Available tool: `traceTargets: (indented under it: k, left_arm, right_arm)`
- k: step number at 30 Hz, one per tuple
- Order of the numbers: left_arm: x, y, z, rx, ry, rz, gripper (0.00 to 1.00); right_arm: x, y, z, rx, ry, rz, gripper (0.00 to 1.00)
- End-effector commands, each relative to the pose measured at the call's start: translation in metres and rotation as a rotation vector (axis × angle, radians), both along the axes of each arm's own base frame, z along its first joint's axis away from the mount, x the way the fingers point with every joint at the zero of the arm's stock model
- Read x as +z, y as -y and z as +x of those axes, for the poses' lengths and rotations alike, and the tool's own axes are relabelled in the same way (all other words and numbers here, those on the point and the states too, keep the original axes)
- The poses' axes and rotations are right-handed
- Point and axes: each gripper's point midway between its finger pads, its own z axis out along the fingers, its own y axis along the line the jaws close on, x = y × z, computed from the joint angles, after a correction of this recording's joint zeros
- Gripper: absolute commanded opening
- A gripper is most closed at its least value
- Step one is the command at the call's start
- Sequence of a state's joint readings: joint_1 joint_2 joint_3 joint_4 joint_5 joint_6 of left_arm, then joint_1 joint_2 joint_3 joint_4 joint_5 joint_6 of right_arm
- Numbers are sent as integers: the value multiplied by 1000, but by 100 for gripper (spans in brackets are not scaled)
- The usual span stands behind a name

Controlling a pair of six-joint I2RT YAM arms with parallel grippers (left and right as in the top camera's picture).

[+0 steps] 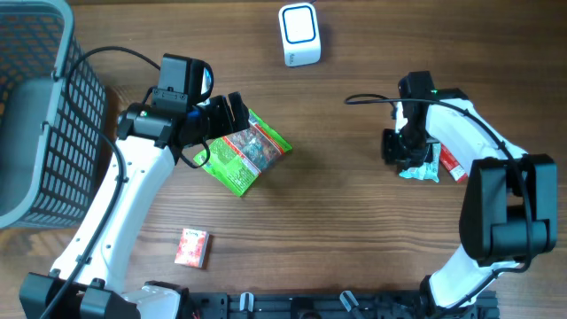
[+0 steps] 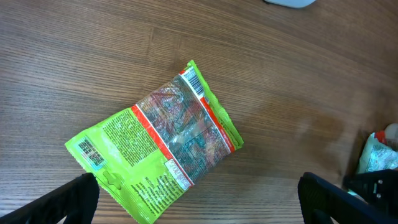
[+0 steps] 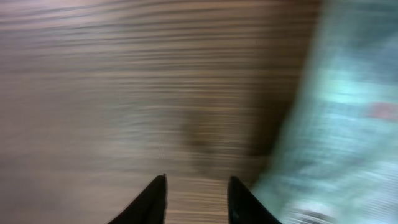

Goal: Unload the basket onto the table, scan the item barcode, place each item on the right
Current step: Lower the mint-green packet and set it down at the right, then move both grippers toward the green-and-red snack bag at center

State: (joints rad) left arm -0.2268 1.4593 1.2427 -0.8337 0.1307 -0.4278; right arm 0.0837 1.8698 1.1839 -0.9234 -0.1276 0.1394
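Green packet [image 2: 158,143] lies seemingly unscanned under the spread left gripper [image 2: 199,205], scanner [image 1: 299,34] well apart; right gripper [image 3: 197,199], narrowly parted and empty, hovers beside a pale packet [image 3: 336,124].

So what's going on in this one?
The left gripper hangs wide open over a green snack packet that lies flat on the table, its barcode showing at one end. It grips nothing. The right gripper, fingers narrowly parted with only wood between them, is down beside a pale teal packet. The white scanner stands at the far edge, and neither packet is near it.
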Motion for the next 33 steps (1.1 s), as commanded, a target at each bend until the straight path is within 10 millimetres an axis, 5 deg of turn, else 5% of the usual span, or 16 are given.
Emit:
traceTargets:
  k: [1, 5, 6, 7, 10, 15, 16, 18, 19, 23, 28, 33]
  left_arm:
    - [1, -2, 1, 6, 5, 1, 100]
    - [1, -2, 1, 6, 5, 1, 100]
    - [1, -2, 1, 6, 5, 1, 100]
    - [1, -2, 1, 6, 5, 1, 100]
    - [1, -2, 1, 6, 5, 1, 100]
    - [5, -3, 9, -1, 44, 10, 98]
    - [5, -3, 9, -13, 47, 21, 84]
    - [0, -11, 8, 3, 33, 64, 21]
    - [-3, -18, 8, 22, 27, 96, 5]
    - [-12, -38, 10, 72, 12, 207, 4]
    - [-28, -40, 24, -5, 15, 271, 4]
    - [-58, -40, 40, -16, -17, 286, 4]
  right_arm:
    - [31, -75, 5, 126, 58, 461, 39]
    - [59, -111, 15, 150, 123, 710, 45]
    - [64, -118, 17, 134, 124, 752, 57]
    - [68, -122, 19, 100, 113, 779, 80]
    - [70, -130, 23, -13, 60, 788, 100]
    - [69, -158, 12, 40, 34, 784, 100]
    - [68, -162, 9, 42, 25, 771, 100]
    - [58, -170, 4, 6, -5, 694, 99]
    - [53, -173, 2, -16, -15, 651, 99]
    - [50, -201, -5, -17, -16, 617, 87]
    - [56, -239, -11, 40, 23, 649, 77]
    - [45, -243, -8, -13, 67, 545, 74]
